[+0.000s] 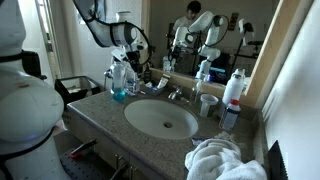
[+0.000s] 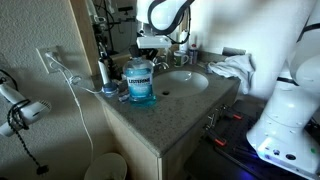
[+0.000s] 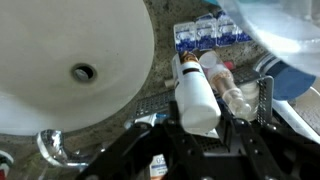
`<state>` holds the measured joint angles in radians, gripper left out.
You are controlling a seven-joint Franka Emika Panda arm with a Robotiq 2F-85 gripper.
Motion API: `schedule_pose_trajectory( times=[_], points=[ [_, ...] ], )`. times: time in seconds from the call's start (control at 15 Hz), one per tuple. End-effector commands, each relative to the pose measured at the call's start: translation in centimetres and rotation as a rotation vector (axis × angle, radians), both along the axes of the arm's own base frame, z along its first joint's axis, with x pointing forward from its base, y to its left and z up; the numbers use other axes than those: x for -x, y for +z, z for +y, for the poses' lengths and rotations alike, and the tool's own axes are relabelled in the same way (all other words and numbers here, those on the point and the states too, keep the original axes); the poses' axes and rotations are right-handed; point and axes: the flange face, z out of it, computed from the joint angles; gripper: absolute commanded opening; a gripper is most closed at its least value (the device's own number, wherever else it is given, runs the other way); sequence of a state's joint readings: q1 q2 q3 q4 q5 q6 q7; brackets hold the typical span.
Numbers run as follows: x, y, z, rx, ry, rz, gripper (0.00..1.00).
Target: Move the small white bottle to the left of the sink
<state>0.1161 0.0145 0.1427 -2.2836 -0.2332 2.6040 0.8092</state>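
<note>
Gripper straddles bottle by sink; it's clamped. We lower slow, stay clear of mouthwash, release w/ base flat.

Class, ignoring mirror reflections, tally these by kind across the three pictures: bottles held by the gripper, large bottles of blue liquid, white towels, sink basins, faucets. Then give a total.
Bottles held by the gripper: 1, the small white bottle
Large bottle of blue liquid: 1
White towel: 1
Sink basin: 1
Faucet: 1
Total: 5
</note>
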Motion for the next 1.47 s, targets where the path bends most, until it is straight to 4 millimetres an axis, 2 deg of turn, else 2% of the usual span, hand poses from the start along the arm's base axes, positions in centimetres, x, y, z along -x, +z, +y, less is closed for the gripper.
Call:
schedule_pose_trajectory(
  times=[0.0, 0.27, 0.53, 1.07, 1.4],
  points=[
    [-1.2, -0.4, 0.1, 0.013, 0.015, -0.022, 0.13],
    [-2.4, -0.3, -0.3, 0.021, 0.011, -0.027, 0.13],
    [-3.3, 0.6, -0.9, -0.017, 0.009, -0.006, 0.13],
    [-3.5, 2.0, -2.0, -0.058, 0.059, 0.082, 0.13],
    [-4.6, 1.4, -3.0, -0.034, 0.017, 0.095, 0.13]
  ],
)
